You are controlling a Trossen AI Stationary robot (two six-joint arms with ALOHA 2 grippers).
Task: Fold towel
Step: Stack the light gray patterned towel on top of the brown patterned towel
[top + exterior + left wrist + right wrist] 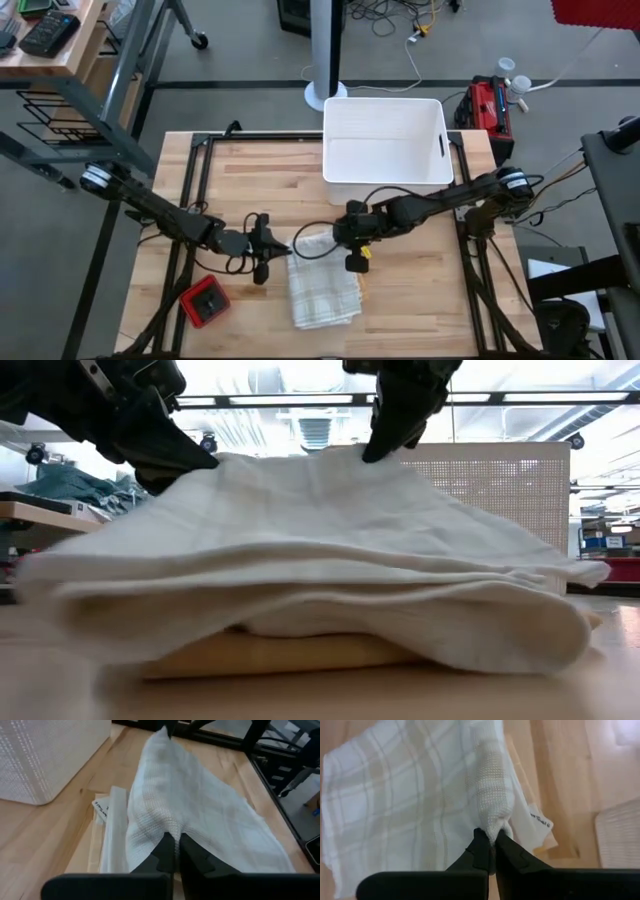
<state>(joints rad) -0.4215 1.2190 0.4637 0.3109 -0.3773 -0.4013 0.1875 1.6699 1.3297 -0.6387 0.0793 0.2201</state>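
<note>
A white towel with faint checks lies folded in several layers near the table's front edge, on a flat tan thing. Its top layer rises at the far edge toward both grippers. My left gripper is shut on the far left corner, and my right gripper is shut on the far right corner. In the low view the raised layer spans between the left gripper and the right gripper, both above the stack. My left gripper pinches the towel's far left corner between its two shut fingers, coming slanting down from the table's left. The cloth bunches at the fingertips and is lifted there, while the layers below stay on the table. My right gripper pinches the towel's far right corner between its two shut fingers, coming from above and slanting down. The cloth gathers into a narrow bunch at the fingertips and hangs from them, its lower part resting on the stack.
A white basket stands at the table's far side, just behind the grippers. A red block lies near the front left corner. A small white label sticks out beside the towel. Bare wood shows at the table's left and right.
</note>
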